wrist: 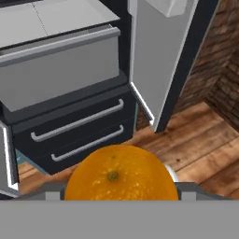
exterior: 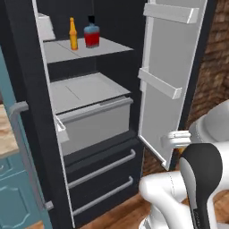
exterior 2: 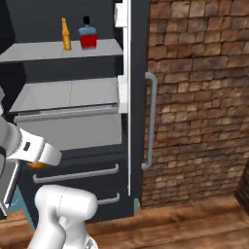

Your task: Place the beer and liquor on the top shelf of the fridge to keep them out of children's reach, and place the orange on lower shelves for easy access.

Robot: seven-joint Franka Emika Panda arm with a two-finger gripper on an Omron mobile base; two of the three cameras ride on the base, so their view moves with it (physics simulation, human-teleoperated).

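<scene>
Plainly, we cannot make out the fingers themselves: in the hand view the orange (wrist: 120,172) covers the spot where their tips would rise, and its lower part is cut off at the bottom. From how closely it sits before the camera, we judge the fingers closed on the orange. In the right base view only a sliver of the orange (exterior 2: 35,165) peeks out beneath the white forearm, at the left edge, in front of the fridge (exterior 2: 73,160). We note the fridge (exterior: 27,89) stands open, its door (exterior: 167,76) swung out to the right with white bins (exterior: 159,83) on its inner face. On the top shelf (exterior: 85,50) the beer (exterior: 73,34) and the liquor (exterior: 92,33) stand upright, just beside each other near the middle of the shelf, the beer to the left. Below the shelf we see a grey drawer (exterior: 96,123), and under it two dark drawer fronts with bar handles (exterior: 103,169).
</scene>
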